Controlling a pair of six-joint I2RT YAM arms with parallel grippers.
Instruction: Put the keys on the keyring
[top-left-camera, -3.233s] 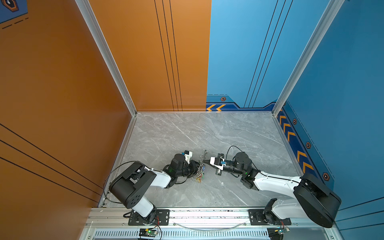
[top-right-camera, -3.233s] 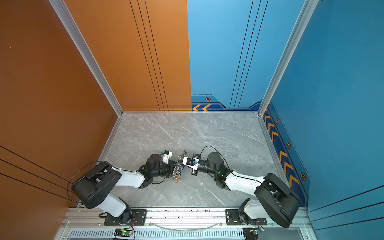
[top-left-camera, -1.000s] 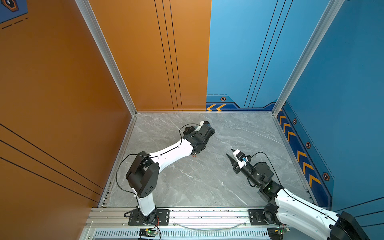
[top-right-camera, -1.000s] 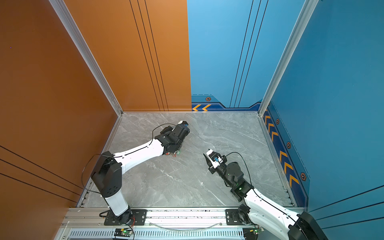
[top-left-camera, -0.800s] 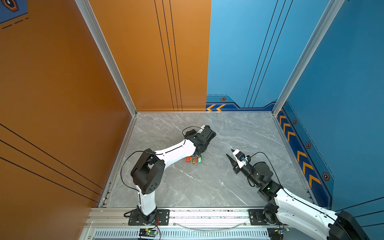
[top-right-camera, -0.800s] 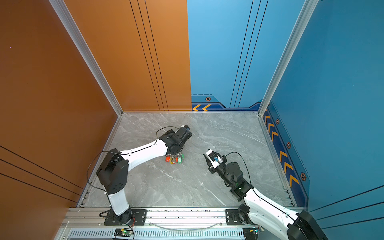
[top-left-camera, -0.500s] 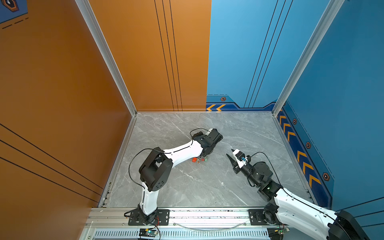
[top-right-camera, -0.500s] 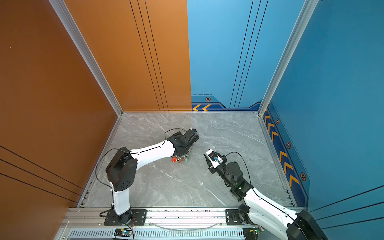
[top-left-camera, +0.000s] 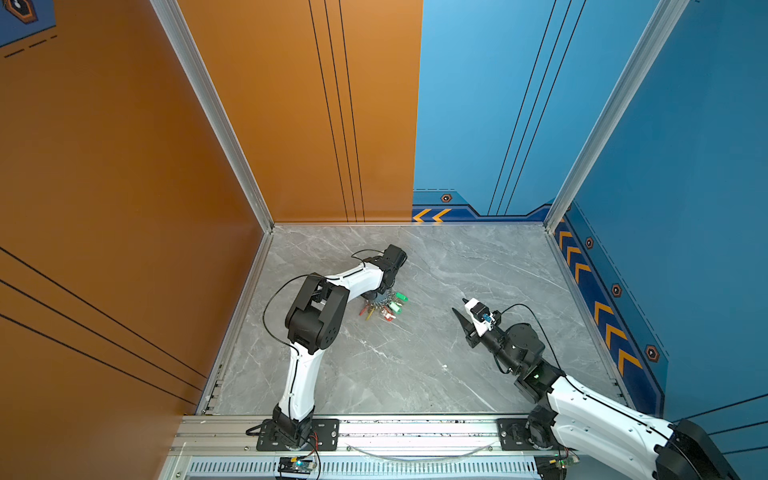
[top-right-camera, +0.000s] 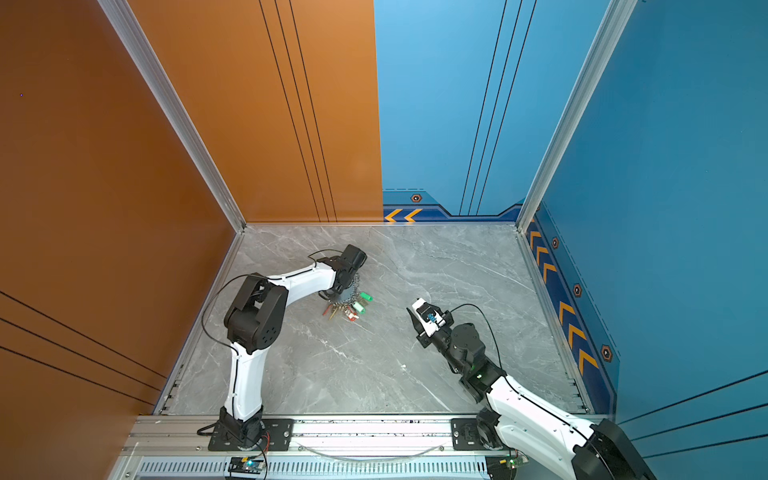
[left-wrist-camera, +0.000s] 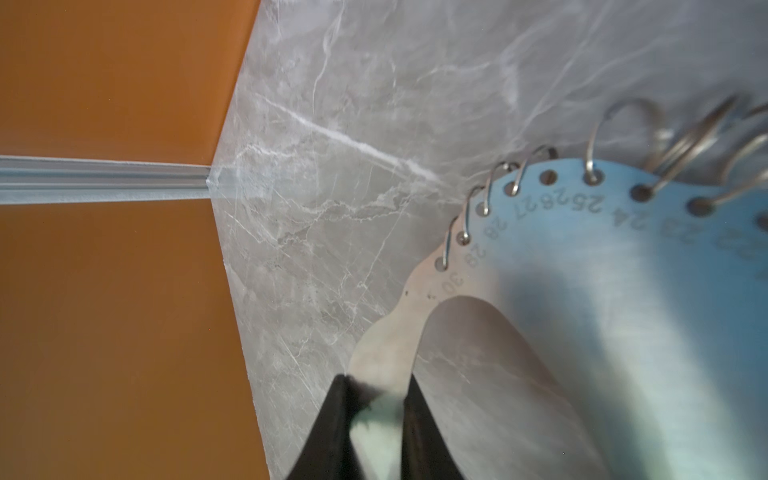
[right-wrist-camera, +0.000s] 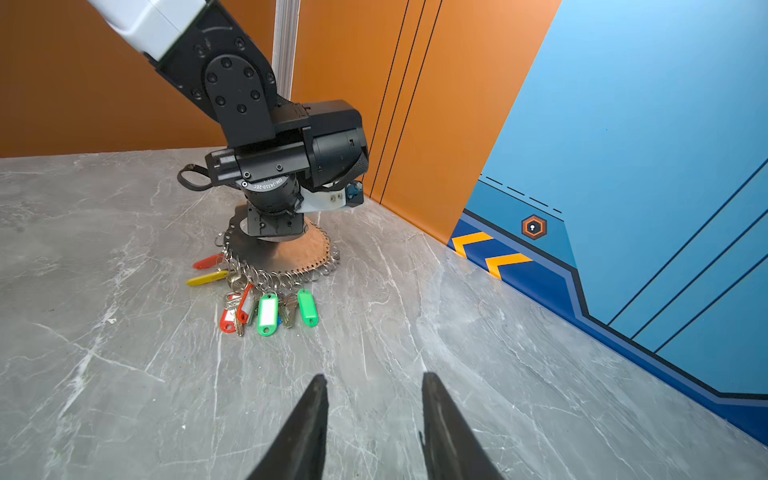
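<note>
Step in hand (judged): laying the loaded keyring down and letting go. No loose key shows on the worktop in any view, so the threading looks done or nearly so.

To do it well:
- Lower until the plate lies flat, and only then open the jaws; a release while it is tilted would let it slap down and scatter the tags.
- Back out along the grip tab, not sideways, so a fingertip does not hook a wire ring.
- Keep the right arm clear.

Left gripper (left-wrist-camera: 377, 380): jaws nearly together, pinching the narrow tab at the edge of the keyring (left-wrist-camera: 582, 270). The plate runs straight between the two black fingers, with contact on both faces.

Keyring: a flat metal plate with numbers stamped beside a row of rim holes. Most holes carry a wire ring; one seems bare. From the right wrist view the keyring (right-wrist-camera: 291, 253) sits tilted under the left wrist, its ringed edge down on the marble.

Keys (right-wrist-camera: 266, 309): green, red and yellow tags fan out from that lower edge and lie flat on the worktop (top-left-camera: 415, 365), each hung from a ring as far as I can tell. In both top views the keys (top-left-camera: 388, 309) (top-right-camera: 351, 309) sit left of the worktop's middle, well clear of every edge.

Right gripper (right-wrist-camera: 374, 376): fingers spread partway, nothing between them. It hovers above bare marble, well apart from the keys, on the right half (top-left-camera: 461, 320).
</note>
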